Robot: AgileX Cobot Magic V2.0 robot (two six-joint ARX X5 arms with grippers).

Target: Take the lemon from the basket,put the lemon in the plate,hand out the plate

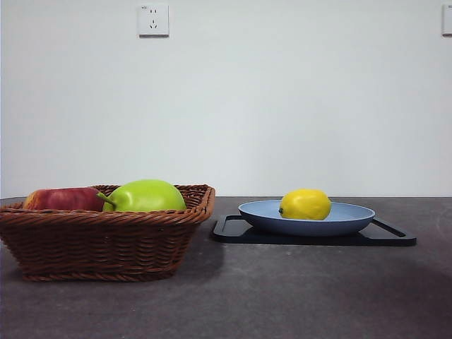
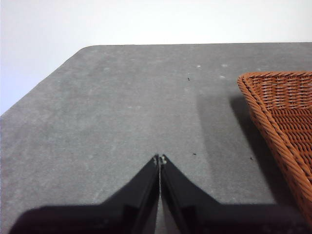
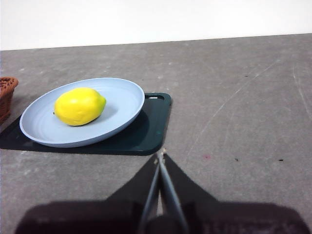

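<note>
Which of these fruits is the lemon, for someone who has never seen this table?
Find the dark tray beside the wicker basket; a light-blue plate rests on it. The lemon lies alone in that plate: small, bright yellow, oval, unlike the bigger green fruit and red apple in the basket.

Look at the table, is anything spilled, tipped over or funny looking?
Nothing stands out. The lemon lies in the plate, which sits flat on the black tray. The green fruit and the apple rest in the basket. Both grippers are shut and away from everything.

The lemon (image 1: 305, 204) lies in the plate (image 1: 353, 220) on a tray (image 1: 395, 237), beside the basket (image 1: 106, 244).
</note>
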